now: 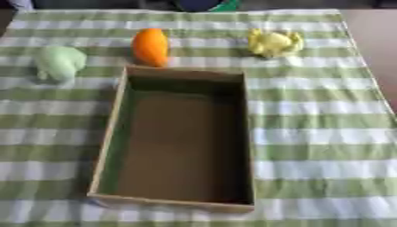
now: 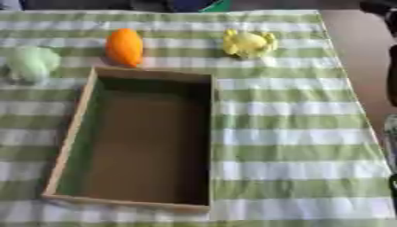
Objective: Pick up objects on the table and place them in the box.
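Note:
An open cardboard box (image 1: 108,133) lies lengthwise in the middle of the table, and nothing shows inside it. Just past its far edge stands an orange oval object (image 1: 150,46). A yellow lumpy object (image 1: 274,42) lies at the far right of the cloth. At the far left, beside the box's far corner, lies a pale green rounded object (image 1: 60,63). No hand shows in either view. Dark and silver shapes (image 2: 392,80), perhaps part of my right arm, show at the right edge of the right eye view.
A green and white checked cloth (image 1: 318,133) covers the table. Bare brown tabletop (image 2: 356,53) runs along its right side. Dark things sit beyond the far edge of the cloth.

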